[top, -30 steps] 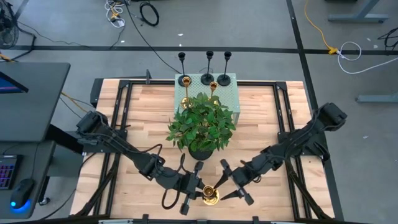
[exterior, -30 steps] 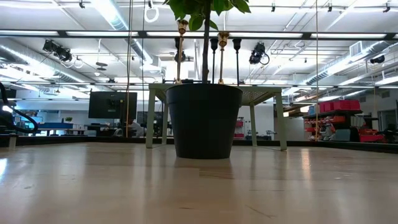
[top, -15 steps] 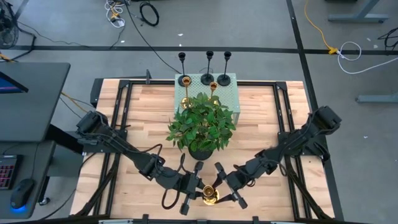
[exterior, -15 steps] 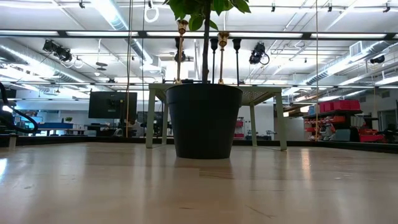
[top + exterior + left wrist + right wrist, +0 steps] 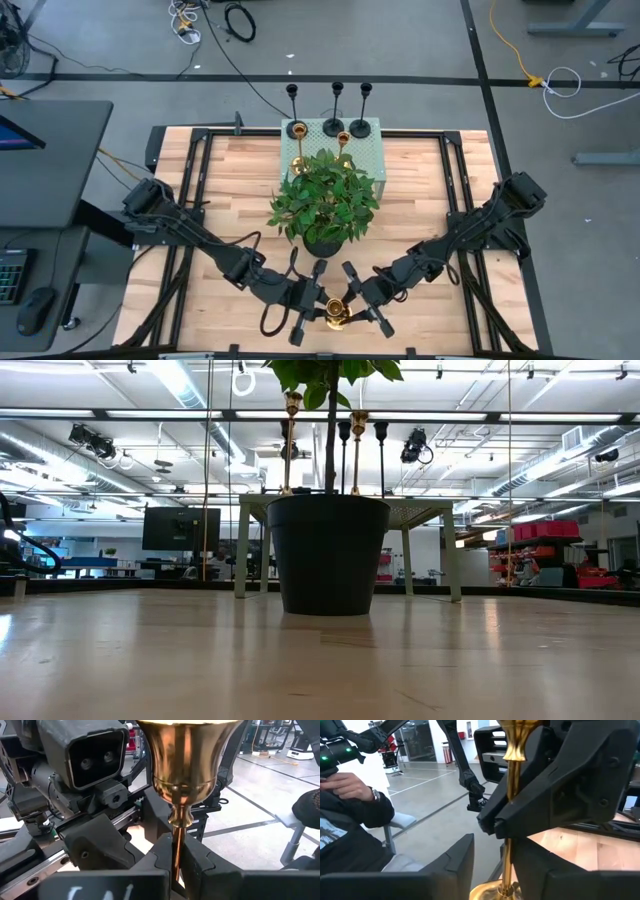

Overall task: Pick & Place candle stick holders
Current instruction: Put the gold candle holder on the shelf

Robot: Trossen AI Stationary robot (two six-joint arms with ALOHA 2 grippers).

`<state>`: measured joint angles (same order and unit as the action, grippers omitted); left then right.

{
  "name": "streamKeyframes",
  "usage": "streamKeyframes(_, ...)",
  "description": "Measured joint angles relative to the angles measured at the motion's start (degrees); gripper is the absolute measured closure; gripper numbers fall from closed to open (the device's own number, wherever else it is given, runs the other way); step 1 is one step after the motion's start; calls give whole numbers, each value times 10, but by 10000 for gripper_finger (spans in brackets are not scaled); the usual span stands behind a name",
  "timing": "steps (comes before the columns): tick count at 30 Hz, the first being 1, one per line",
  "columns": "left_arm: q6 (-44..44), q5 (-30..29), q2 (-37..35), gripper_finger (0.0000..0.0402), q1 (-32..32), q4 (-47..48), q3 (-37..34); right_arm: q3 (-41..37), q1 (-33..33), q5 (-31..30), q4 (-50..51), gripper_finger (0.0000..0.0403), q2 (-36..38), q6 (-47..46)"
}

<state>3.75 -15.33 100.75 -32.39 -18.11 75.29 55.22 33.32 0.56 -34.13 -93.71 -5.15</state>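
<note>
- Left gripper (image 5: pixel 318 297): at the table's near edge, in front of the plant pot (image 5: pixel 324 243). Its fingers (image 5: pixel 165 851) are closed narrow on the slim stem of a gold candle stick holder (image 5: pixel 337 315); the left wrist view shows the stem pinched between the two dark finger tips, cup upright above them.
- Right gripper (image 5: pixel 357 297): just beside the same holder, on its other side. Its fingers (image 5: pixel 462 855) stand spread, one on each side of the gold stem (image 5: pixel 509 835), with a gap visible; no grip is seen.
- Small green stand (image 5: pixel 366 150): at the table's far side, behind the plant. Two gold holders (image 5: pixel 297 135) stand on it near the leaves.
- Three black holders (image 5: pixel 337 97): in a row along the stand's far edge, upright and apart from one another.
- Person (image 5: pixel 350 815): seated beyond the table, seen in the right wrist view, dark sleeve raised.
</note>
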Motion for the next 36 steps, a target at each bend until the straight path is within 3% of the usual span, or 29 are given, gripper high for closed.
streamKeyframes(12,0,1,0,383,0,-1,0,0,0,-19,0,389,0,3)
streamKeyframes(28,0,-1,0,360,0,-9,1,0,12,-34,39,399,33,12)
streamKeyframes(36,-5,24,0,354,-3,-14,0,0,44,-108,92,401,65,37)
